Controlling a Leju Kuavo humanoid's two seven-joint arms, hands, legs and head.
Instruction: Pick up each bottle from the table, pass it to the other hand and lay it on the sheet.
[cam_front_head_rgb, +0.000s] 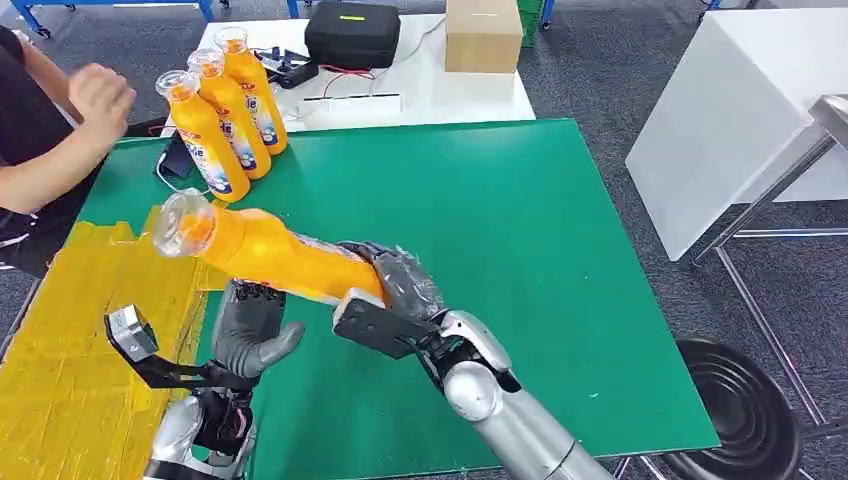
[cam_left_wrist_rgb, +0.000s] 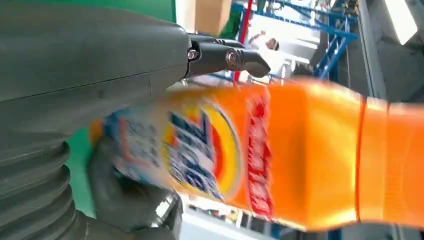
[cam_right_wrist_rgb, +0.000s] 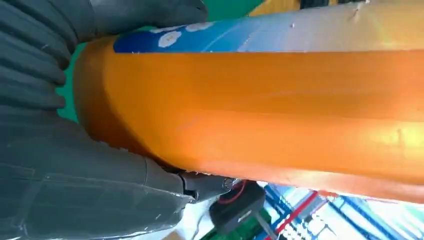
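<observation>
The right hand (cam_front_head_rgb: 395, 285) grips the base end of an orange bottle (cam_front_head_rgb: 265, 255), holding it nearly horizontal above the table (cam_front_head_rgb: 560, 250), cap end aimed toward the yellow sheet (cam_front_head_rgb: 70, 370) in the lower left of the frame. That pose looks like an offer to the other hand: the body hangs free for a second grip. The left hand (cam_front_head_rgb: 250, 330) sits just under the bottle with fingers apart; whether it touches is unclear from the head view. The left wrist view adds the label face and a dark finger (cam_left_wrist_rgb: 225, 57) reaching along the bottle's far side, not visibly clamped. The right wrist view shows the bottle's base seated firmly against that hand. 3 more bottles (cam_front_head_rgb: 225, 115) stand at upper left, near a person's hand (cam_front_head_rgb: 100, 95).
</observation>
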